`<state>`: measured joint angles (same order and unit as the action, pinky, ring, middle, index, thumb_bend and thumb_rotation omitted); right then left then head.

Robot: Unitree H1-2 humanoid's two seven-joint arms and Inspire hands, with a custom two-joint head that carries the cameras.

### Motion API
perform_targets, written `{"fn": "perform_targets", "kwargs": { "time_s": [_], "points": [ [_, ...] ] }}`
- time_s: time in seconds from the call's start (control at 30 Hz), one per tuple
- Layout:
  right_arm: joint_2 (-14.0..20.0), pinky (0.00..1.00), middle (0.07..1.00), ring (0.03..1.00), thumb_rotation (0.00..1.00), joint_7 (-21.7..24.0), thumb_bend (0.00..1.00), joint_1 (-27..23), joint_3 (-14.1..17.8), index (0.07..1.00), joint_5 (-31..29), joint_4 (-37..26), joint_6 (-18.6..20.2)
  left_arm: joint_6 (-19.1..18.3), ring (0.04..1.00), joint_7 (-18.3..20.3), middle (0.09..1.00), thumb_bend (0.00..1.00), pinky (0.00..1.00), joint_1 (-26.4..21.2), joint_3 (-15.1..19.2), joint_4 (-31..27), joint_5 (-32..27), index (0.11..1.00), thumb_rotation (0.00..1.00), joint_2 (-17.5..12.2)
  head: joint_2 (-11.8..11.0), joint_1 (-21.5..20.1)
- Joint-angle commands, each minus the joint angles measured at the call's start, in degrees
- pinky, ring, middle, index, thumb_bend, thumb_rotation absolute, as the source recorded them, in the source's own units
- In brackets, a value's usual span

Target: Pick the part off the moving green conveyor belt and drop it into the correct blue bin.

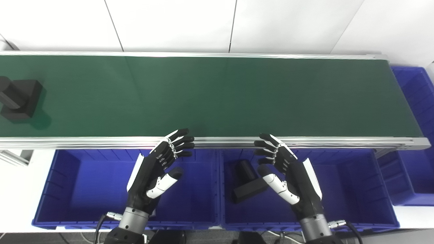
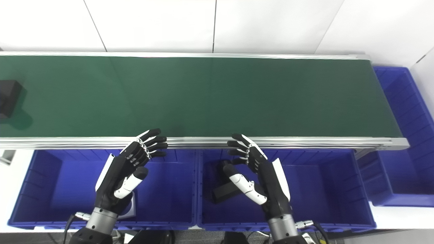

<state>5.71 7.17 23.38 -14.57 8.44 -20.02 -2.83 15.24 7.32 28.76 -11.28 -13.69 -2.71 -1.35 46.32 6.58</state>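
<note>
A black blocky part (image 1: pixel 18 98) rides at the far left of the green conveyor belt (image 1: pixel 217 95); in the right eye view only its edge (image 2: pixel 8 98) shows. My left hand (image 1: pixel 159 167) hovers open over the left blue bin (image 1: pixel 78 184), fingers spread at the belt's near rail. My right hand (image 1: pixel 288 169) is open too, above the right blue bin (image 1: pixel 349 186). Another black part (image 1: pixel 249 184) lies inside the right bin, partly hidden by my right thumb. Neither hand holds anything.
The belt's aluminium near rail (image 1: pixel 305 140) runs just beyond both hands' fingertips. A third blue bin (image 1: pixel 415 101) stands past the belt's right end. White wall panels rise behind the belt.
</note>
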Motion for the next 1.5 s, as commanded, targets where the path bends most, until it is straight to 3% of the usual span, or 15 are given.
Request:
{"fn": "perform_targets", "kwargs": {
  "time_s": [0.0, 0.1, 0.13, 0.2, 0.3, 0.33, 0.47, 0.5, 0.7, 1.13, 1.47],
  "points": [
    [0.05, 0.65, 0.789, 0.738, 0.63, -0.25, 0.55, -0.25, 0.21, 0.846, -0.43, -0.7, -3.71, 2.68, 0.743, 0.16, 0.774, 0.84, 0.69, -0.31, -0.39, -0.47, 0.38, 0.816, 0.66, 0.26, 0.03, 0.09],
    [0.57, 0.64, 0.789, 0.737, 0.63, -0.2, 0.54, -0.42, 0.58, 0.848, -0.78, 0.43, -5.05, 3.54, 0.74, 0.05, 0.771, 0.85, 0.69, -0.61, -0.71, 1.0, 0.67, 0.811, 0.66, 0.75, -2.57, 5.31],
    [0.7, 0.64, 0.789, 0.736, 0.63, -0.19, 0.54, -0.47, 0.67, 0.85, -0.88, 0.7, -5.38, 3.71, 0.739, 0.0, 0.77, 0.86, 0.69, -0.67, -0.79, 1.33, 0.77, 0.81, 0.65, 0.87, -2.57, 5.31],
    [1.19, 0.64, 0.79, 0.737, 0.64, -0.05, 0.53, -0.65, 1.0, 0.853, -1.18, 1.33, -6.07, 4.3, 0.736, -0.24, 0.767, 0.86, 0.69, -0.75, -1.18, 2.27, 1.2, 0.804, 0.65, 1.53, -5.08, 9.65],
    [1.8, 0.65, 0.796, 0.742, 0.63, 0.23, 0.5, -0.85, 1.46, 0.859, -2.14, 2.15, -6.82, 5.53, 0.726, -0.38, 0.756, 0.85, 0.68, -1.11, -1.64, 3.93, 1.84, 0.797, 0.63, 2.36, -6.66, 11.91],
    [1.97, 0.65, 0.799, 0.743, 0.62, 0.29, 0.48, -0.97, 1.64, 0.861, -2.48, 2.7, -7.29, 5.97, 0.724, -0.42, 0.754, 0.85, 0.68, -1.34, -1.72, 4.67, 2.08, 0.795, 0.62, 2.62, -8.25, 13.7],
    [2.13, 0.65, 0.801, 0.745, 0.62, 0.28, 0.47, -1.34, 2.14, 0.863, -3.56, 4.5, -8.48, 7.24, 0.719, -0.67, 0.752, 0.86, 0.67, -1.96, -1.93, 6.58, 2.83, 0.788, 0.61, 3.25, -9.63, 14.98],
    [2.16, 0.65, 0.801, 0.745, 0.62, 0.27, 0.47, -1.54, 2.26, 0.864, -3.75, 5.13, -8.77, 7.6, 0.719, -0.78, 0.752, 0.86, 0.67, -2.3, -1.95, 7.34, 3.0, 0.788, 0.61, 3.4, -11.27, 16.15],
    [2.28, 0.66, 0.805, 0.749, 0.63, 0.41, 0.43, -2.44, 2.73, 0.868, -4.2, 7.54, -9.98, 8.56, 0.709, -1.47, 0.745, 0.88, 0.66, -3.49, -1.89, 10.0, 4.05, 0.772, 0.6, 3.93, -14.43, 17.89],
    [2.67, 0.65, 0.802, 0.748, 0.61, 0.61, 0.39, -3.84, 3.41, 0.866, -4.49, 10.75, -11.72, 10.01, 0.695, -2.12, 0.739, 0.86, 0.65, -5.61, -2.05, 13.95, 4.95, 0.763, 0.55, 4.28, -18.71, 19.72],
    [2.55, 0.65, 0.803, 0.745, 0.57, 1.1, 0.37, -4.52, 3.79, 0.866, -5.22, 12.34, -13.21, 10.44, 0.687, -2.13, 0.734, 0.88, 0.64, -6.49, -2.01, 15.28, 4.55, 0.755, 0.52, 4.41, -19.3, 19.95]
  ]
}}
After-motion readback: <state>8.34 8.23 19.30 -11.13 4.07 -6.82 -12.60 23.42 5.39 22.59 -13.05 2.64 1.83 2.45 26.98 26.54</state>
